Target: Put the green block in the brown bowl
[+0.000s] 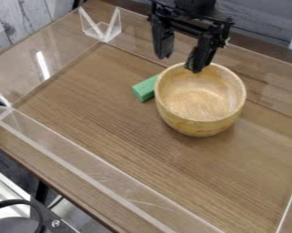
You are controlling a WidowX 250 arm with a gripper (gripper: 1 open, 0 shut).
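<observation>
The green block lies flat on the wooden table, touching or nearly touching the left outer wall of the brown bowl. The bowl is round, light tan wood, and nothing shows inside it. My gripper hangs pointing down above the bowl's far rim, up and to the right of the block. Its two black fingers are spread wide apart and hold nothing.
A clear acrylic wall rims the table along its near and left sides. A small clear acrylic stand sits at the back left. Bare wooden tabletop stretches in front of the bowl and block.
</observation>
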